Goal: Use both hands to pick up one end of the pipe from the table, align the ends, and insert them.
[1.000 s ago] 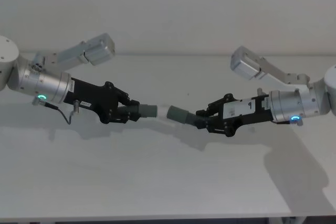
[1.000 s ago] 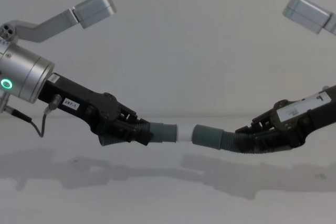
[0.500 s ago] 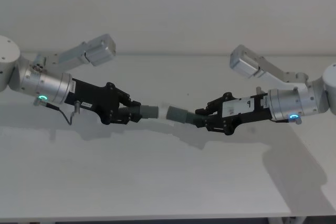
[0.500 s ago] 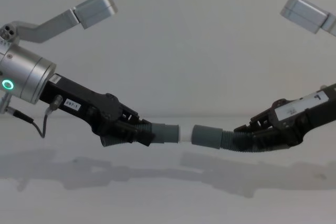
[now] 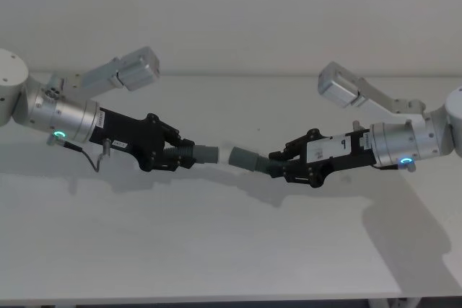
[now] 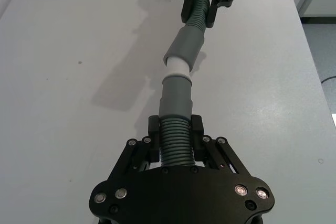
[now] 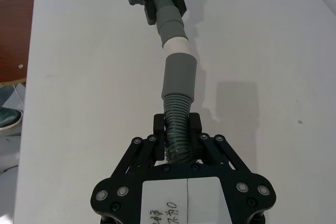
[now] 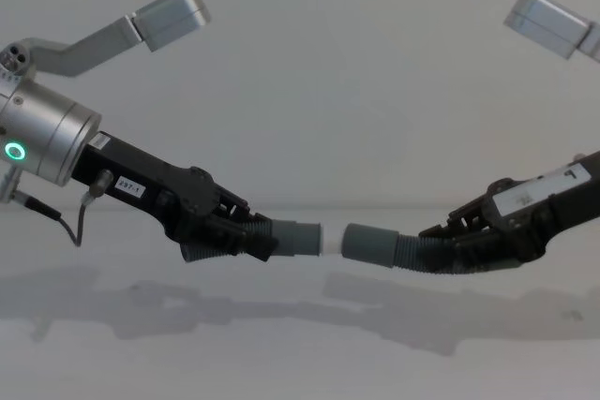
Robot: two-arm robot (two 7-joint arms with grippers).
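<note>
Both pipe pieces are held in the air above the white table (image 5: 216, 250). My left gripper (image 5: 177, 155) is shut on the ribbed part of one piece (image 6: 175, 142). That piece's grey cuff (image 8: 296, 236) ends in a whitish tip (image 8: 329, 239). My right gripper (image 5: 279, 166) is shut on the ribbed part of the other piece (image 7: 176, 119), whose cuff (image 8: 368, 241) faces the tip. The two ends point at each other nearly in line. The whitish tip (image 6: 176, 67) meets the mouth of the facing cuff (image 6: 185, 45); how deep it sits I cannot tell.
The table's front edge (image 5: 216, 298) runs along the bottom of the head view and a plain wall stands behind. Off the table's side, a brown round surface (image 7: 13, 35) and a shoe (image 7: 8, 118) show. Both arms' grey elbow links (image 8: 169, 16) rise above the grippers.
Both grippers have shifted only slightly. The cuffs stay facing each other with a short whitish band between them, a little shorter than a second ago.
</note>
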